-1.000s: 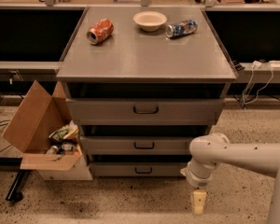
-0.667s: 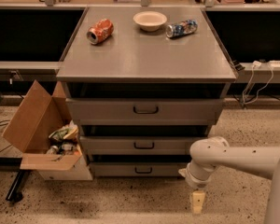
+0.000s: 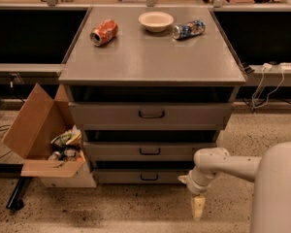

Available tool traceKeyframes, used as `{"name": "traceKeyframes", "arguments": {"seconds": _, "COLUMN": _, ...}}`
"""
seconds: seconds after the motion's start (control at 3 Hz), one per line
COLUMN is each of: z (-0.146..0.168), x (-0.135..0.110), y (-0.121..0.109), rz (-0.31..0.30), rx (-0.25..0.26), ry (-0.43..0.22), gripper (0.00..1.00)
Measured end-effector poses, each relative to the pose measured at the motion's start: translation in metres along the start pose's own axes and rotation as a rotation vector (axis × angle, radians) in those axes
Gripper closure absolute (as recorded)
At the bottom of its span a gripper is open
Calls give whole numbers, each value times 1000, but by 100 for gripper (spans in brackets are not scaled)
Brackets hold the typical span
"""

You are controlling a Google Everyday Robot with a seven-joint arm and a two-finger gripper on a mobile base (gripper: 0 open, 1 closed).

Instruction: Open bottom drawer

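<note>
The bottom drawer (image 3: 136, 176) is the narrowest grey front, lowest of three, with a small black loop handle (image 3: 149, 177) at its centre. It looks closed. My gripper (image 3: 198, 207) hangs from the white arm (image 3: 223, 165) at the lower right, pointing down at the floor. It is to the right of the handle and a little lower, in front of the drawer's right end, apart from it.
The mid-sized drawer (image 3: 150, 151) and the widest top drawer (image 3: 150, 114) sit above. On the cabinet top (image 3: 150, 57) lie a red can (image 3: 104, 32), a white bowl (image 3: 156, 21) and a blue can (image 3: 188, 29). An open cardboard box (image 3: 43, 140) of rubbish stands at the cabinet's left.
The arm and gripper have clearly moved down; the drawers have not moved.
</note>
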State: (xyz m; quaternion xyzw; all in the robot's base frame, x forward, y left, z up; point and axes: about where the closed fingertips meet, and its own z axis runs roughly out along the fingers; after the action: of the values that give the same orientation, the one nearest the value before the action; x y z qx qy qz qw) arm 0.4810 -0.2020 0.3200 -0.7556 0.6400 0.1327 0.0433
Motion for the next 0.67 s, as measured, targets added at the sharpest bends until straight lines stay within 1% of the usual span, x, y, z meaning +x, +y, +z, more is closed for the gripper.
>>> {"name": "traceKeyframes", "arguments": {"seconds": 0.33, "z": 38, "x": 13, "y": -43, "rz": -13, "rx": 11, "ry": -57, "gripper": 0}}
{"name": "traceKeyframes", "arguments": {"seconds": 0.67, "z": 38, "x": 13, "y": -43, "rz": -13, "rx": 11, "ry": -57, "gripper": 0}}
